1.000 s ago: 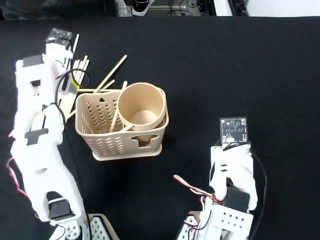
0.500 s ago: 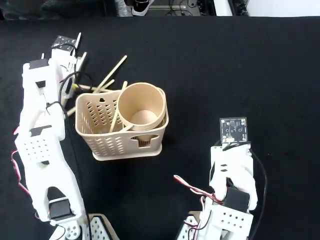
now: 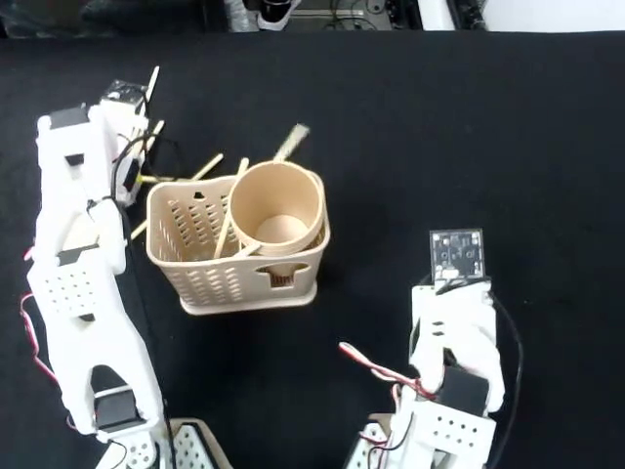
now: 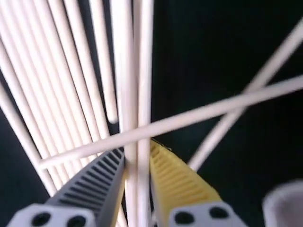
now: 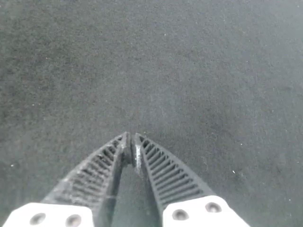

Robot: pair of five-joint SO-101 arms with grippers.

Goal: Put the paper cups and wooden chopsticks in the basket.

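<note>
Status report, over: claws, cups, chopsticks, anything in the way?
Left claw shut on chopsticks at the pile. Right claw shut, above table. Paper cups in basket. Loose sticks cross the held ones.

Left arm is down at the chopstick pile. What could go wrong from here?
1. The left hand pinches a couple of wooden chopsticks with others crossed over them; lifting may scatter those.
2. The paper cups fill about half the basket, so long sticks may catch its rim.

Black cloth tabletop [image 3: 469, 127], cables [image 3: 342, 14] beyond far edge
</note>
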